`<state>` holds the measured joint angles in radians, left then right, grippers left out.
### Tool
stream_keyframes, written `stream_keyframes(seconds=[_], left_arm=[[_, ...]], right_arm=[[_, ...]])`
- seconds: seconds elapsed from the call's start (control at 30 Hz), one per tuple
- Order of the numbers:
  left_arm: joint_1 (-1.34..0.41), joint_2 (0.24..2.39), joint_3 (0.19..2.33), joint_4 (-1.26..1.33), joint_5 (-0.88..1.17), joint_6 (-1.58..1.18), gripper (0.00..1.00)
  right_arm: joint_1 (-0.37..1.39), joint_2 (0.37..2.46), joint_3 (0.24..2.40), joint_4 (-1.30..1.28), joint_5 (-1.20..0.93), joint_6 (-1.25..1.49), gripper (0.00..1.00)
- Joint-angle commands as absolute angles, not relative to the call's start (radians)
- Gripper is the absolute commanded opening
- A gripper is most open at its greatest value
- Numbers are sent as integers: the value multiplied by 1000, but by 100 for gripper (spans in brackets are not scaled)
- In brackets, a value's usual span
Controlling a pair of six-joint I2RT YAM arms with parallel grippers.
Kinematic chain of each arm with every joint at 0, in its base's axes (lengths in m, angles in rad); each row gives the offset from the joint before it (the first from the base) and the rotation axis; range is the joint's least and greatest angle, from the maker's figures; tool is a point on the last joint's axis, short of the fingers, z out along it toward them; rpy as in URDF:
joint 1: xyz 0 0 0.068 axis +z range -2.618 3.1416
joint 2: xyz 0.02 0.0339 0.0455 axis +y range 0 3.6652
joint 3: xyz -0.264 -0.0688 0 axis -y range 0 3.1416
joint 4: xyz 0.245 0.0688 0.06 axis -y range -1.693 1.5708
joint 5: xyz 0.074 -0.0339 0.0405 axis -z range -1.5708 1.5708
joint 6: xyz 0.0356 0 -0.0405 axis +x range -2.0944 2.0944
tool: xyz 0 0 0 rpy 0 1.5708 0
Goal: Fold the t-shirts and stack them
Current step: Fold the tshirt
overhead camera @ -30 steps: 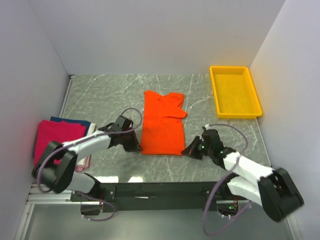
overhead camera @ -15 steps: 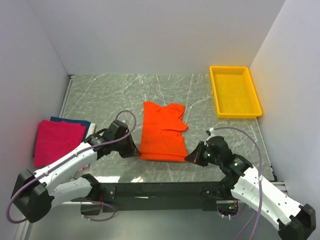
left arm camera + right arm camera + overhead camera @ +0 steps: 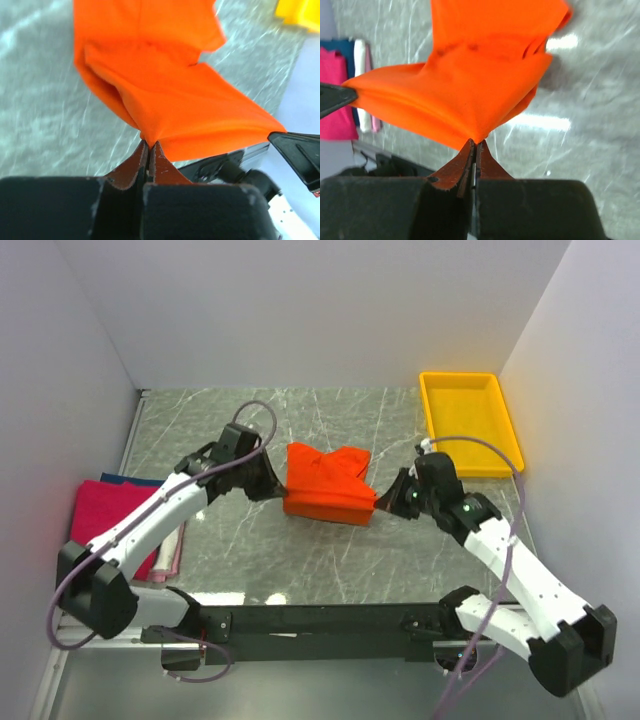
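You have the orange t-shirt point(image 3: 325, 485) gripped on both sides, around the middle of the table point(image 3: 250, 560). Your left gripper point(image 3: 277, 490) pinches the shirt's left near corner. In the left wrist view its fingers are pressed tight together with a tuft of orange cloth caught at the tips. Your right gripper point(image 3: 385, 502) does the same at the right near corner, its jaws closed on a bunched point of the fabric. The near hem hangs stretched between the two grippers, lifted off the marbled surface, and the cloth sags in soft folds below that edge. The far part of the shirt, with the short sleeves, lies on the table towards the back wall. At the left edge of the table, well apart from the orange shirt, you can see the folded pile. A magenta-pink shirt point(image 3: 105, 525) lies on top, a dark blue shirt point(image 3: 125, 480) shows along the pile's far edge, and a pale shirt point(image 3: 175, 550) peeks out as a strip on its right side. The yellow tray point(image 3: 432, 430) sits in the far right corner, away from both grippers.
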<state>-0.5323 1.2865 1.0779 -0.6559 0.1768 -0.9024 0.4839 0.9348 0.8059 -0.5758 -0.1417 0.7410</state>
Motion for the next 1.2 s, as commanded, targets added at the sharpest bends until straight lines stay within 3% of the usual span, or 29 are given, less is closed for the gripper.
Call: stream_keyframes(seconds=[0.0, 0.6, 0.93, 1.0, 1.07, 1.13, 1.17], left_arm=[[-486, 1350, 1182, -646, 204, -838, 1], [-348, 1932, 1601, -545, 288, -841, 1], [-305, 2147, 1787, -492, 328, -853, 1], [-295, 2177, 1799, -460, 341, -851, 1], [-288, 2187, 1807, -439, 367, -854, 1], [-278, 2186, 1793, -399, 389, -867, 16], [-275, 2178, 1780, -378, 393, -873, 27]], right_arm=[[398, 1037, 903, -543, -175, 637, 0], [230, 1655, 1296, -400, -310, 589, 0], [213, 1956, 1522, -410, -351, 594, 1], [210, 1982, 1525, -397, -350, 597, 5], [206, 2003, 1538, -405, -342, 595, 15], [199, 2017, 1563, -416, -322, 592, 32], [195, 2014, 1566, -416, -321, 591, 36]])
